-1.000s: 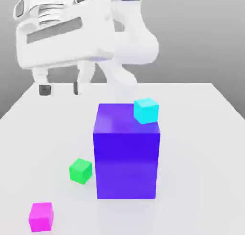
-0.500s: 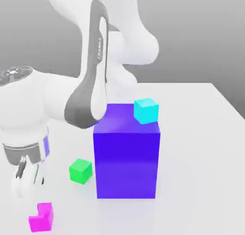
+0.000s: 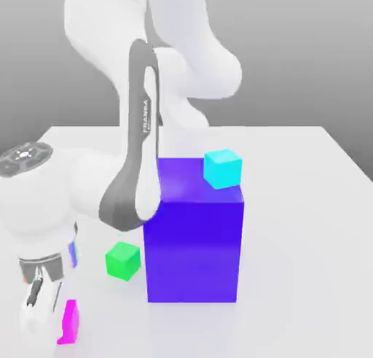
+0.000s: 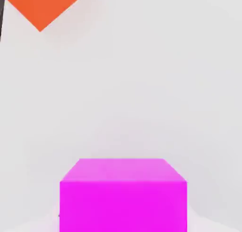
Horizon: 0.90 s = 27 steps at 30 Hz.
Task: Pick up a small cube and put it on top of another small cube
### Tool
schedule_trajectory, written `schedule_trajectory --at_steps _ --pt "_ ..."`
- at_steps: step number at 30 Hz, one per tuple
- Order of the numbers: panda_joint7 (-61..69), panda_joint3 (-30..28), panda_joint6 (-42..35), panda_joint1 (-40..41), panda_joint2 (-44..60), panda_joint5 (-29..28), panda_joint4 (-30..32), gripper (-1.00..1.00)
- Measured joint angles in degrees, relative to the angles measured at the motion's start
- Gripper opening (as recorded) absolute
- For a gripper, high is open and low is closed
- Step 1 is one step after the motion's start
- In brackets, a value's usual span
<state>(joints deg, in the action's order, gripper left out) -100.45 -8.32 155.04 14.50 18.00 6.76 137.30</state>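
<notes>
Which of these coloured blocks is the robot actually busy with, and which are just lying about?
In use:
magenta cube, at the gripper
green cube or cyan cube, either could be the stacking base

Lying about:
big blue-purple block
orange shape

Bright, even light washes the white bench (image 3: 291, 225), shadows under the blocks stay faint and soft, no glare, edges slightly blurred.
</notes>
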Motion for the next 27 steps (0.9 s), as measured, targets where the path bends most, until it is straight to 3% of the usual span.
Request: schedule_trajectory --at_steps 8,16,20,25,26,27 --pt "6.2 2.0 -1.3 0.8 -16.2 3.7 15.0 -1.00" --pt "3.0 3.8 -1.2 4.7 -32.6 -6.8 31.0 -1.00" --pt "1.9 4.4 4.1 6.1 -29.2 -9.2 33.0 -1.00" --pt "3.2 4.5 13.7 5.4 -19.3 -7.5 32.7 -1.00" --pt "3.5 4.3 14.8 5.0 -18.1 -6.9 32.6 1.00" --pt "3.5 4.3 14.8 4.9 -18.1 -6.9 32.6 1.00"
